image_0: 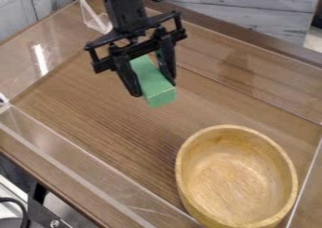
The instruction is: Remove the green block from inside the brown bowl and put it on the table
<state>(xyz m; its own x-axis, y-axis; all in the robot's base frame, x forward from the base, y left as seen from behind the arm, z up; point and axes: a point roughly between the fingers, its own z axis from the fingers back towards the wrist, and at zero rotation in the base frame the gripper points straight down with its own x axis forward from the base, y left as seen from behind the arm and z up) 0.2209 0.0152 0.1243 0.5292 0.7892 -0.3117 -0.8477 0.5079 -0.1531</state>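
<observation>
Gripping the green block (156, 84), the closed pincer (149, 78) hangs over open table (88, 119), well apart from the brown bowl (236, 180).

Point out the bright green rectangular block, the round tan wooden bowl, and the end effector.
Bright green rectangular block (157, 85): camera view, front face.
Round tan wooden bowl (189, 167): camera view, left rim.
End effector (147, 78): camera view, midway between its fingertips, shut on the block.

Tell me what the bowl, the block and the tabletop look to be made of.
Brown bowl: apparently wood, light tan with visible grain and a thick rim. Green block: flat, matte bright green; painted wood or plastic, cannot tell. Table: brown wood-grain surface, possibly laminate, with a slight sheen.
</observation>
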